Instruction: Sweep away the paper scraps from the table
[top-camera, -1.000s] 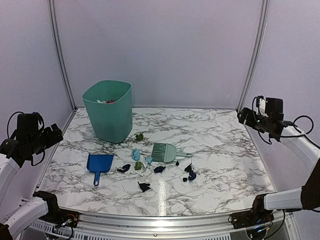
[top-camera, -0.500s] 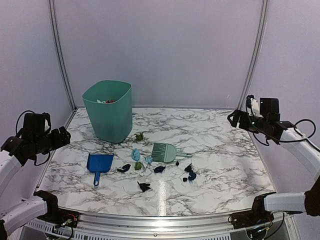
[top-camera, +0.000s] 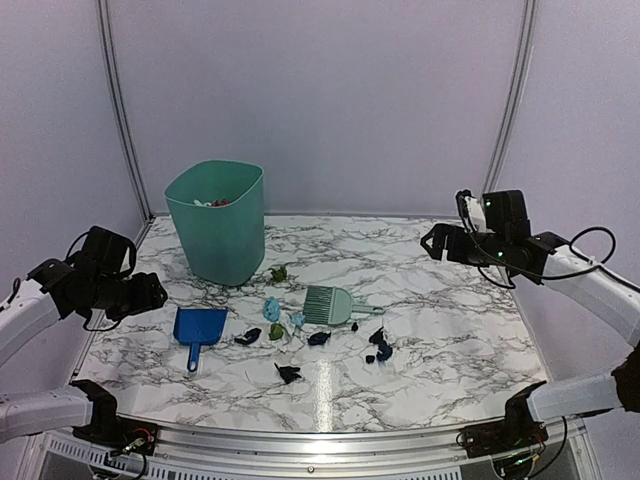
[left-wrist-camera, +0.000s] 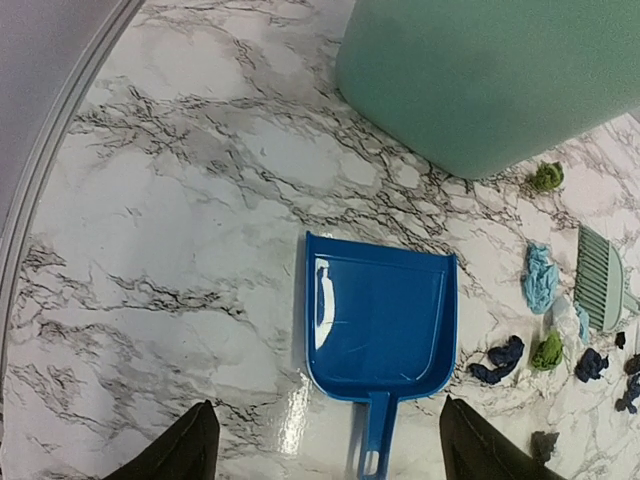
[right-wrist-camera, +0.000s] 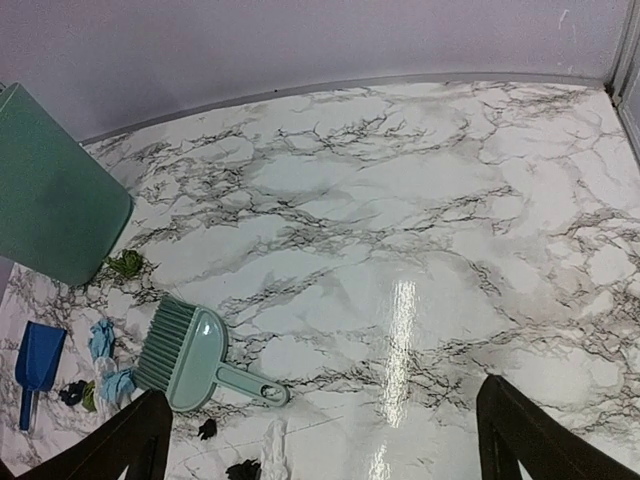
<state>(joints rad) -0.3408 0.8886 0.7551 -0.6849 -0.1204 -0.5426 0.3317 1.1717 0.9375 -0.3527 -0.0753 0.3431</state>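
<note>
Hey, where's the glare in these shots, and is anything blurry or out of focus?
Top view: a bright vertical glare streak on the table near the front edge, no obvious blur. Left wrist view: shine along the left wall of the blue dustpan and on the marble just below it. Right wrist view: a glare streak on the marble right of the brush.

left hand (top-camera: 152, 297): moved inward, toward dustpan (top-camera: 199, 327) | right hand (top-camera: 431, 243): moved inward, over table (top-camera: 450, 330)
</note>
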